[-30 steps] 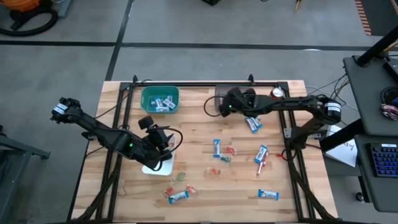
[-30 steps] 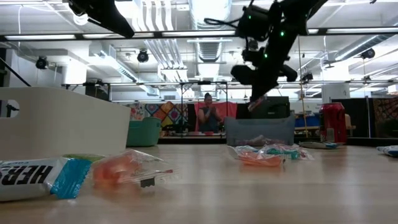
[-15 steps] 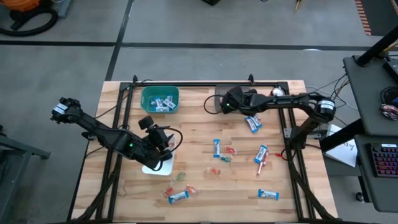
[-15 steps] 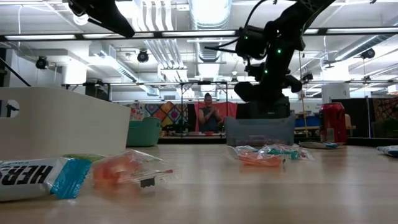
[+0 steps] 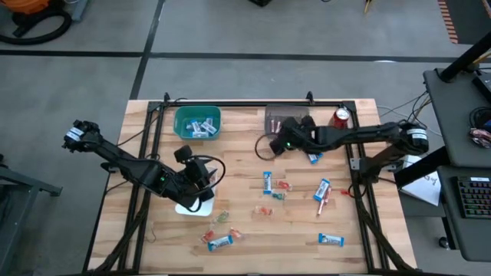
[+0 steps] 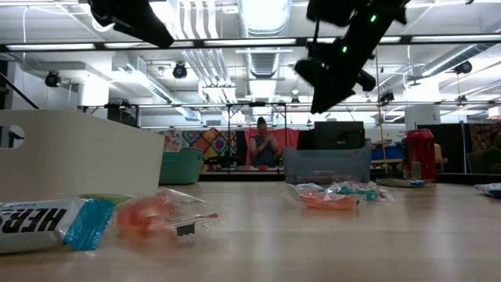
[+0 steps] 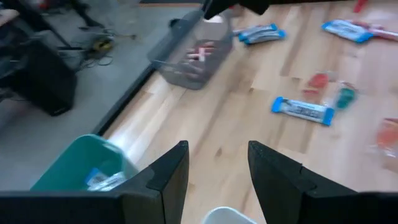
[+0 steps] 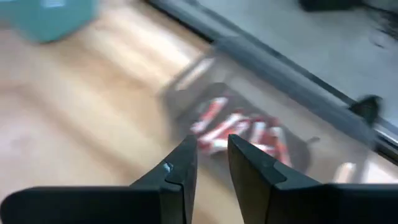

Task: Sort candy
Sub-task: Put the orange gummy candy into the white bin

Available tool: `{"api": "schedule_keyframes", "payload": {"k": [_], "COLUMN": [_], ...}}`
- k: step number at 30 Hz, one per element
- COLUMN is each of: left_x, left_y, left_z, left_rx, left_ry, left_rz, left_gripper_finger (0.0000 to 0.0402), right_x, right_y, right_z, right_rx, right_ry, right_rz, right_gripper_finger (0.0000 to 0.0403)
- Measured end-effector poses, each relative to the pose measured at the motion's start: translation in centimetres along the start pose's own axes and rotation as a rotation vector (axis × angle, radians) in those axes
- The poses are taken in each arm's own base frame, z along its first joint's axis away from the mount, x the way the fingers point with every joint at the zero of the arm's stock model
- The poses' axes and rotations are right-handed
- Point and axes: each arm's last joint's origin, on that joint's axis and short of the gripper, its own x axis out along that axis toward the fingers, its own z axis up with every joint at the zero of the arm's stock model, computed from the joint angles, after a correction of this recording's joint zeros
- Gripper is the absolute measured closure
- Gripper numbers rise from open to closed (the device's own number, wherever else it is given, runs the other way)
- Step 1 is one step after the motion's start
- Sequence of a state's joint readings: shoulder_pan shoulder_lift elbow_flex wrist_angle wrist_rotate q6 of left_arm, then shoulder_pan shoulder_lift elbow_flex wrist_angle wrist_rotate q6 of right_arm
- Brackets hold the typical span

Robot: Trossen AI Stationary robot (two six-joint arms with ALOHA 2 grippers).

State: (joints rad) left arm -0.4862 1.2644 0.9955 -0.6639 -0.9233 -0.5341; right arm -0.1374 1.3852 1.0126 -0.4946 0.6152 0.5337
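The right arm reaches across the table, its right gripper (image 5: 281, 143) just beside the grey bin (image 5: 275, 119) with red stick candy (image 8: 231, 129) inside. Its fingers are a little apart, holding nothing. The left gripper (image 5: 201, 186) hangs over the white bin (image 5: 201, 205), fingers spread (empty too). More candy (image 5: 268, 182) lies on the table.

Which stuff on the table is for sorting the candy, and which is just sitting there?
For the job:
- loose candy scattered on the table
- teal bin holding blue-and-white bars
- grey bin holding red sticks
- white bin under the left gripper
- right gripper, empty, near the grey bin

Just lying about:
- red soda can
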Motion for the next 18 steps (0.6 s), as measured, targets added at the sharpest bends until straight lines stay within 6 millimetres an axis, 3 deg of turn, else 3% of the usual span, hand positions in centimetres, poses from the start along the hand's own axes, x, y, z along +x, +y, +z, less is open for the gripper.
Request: {"api": "schedule_keyframes", "payload": {"k": [5,11,18], "left_x": [0.0,-0.1,-0.1], "left_y": [-0.8,-1.4,-1.5], "left_z": [0.4,1.0,1.4], "left_rx": [0.038,0.077,0.071], "left_ry": [0.012,-0.023,-0.058], "left_rz": [-0.151,-0.264,-0.274], "left_gripper_finger": [0.0253,0.0253,0.0253], "right_x": [-2.9,-5.0,-6.3], "right_y": [2.1,4.3,5.2], "right_z": [-1.1,-3.7,-6.4], "right_rx": [-0.120,-0.256,-0.310], "right_ry": [0.040,0.195,0.312], "right_rz": [0.241,0.511,0.557], "right_gripper_finger": [0.0318,0.0302,0.0300]}}
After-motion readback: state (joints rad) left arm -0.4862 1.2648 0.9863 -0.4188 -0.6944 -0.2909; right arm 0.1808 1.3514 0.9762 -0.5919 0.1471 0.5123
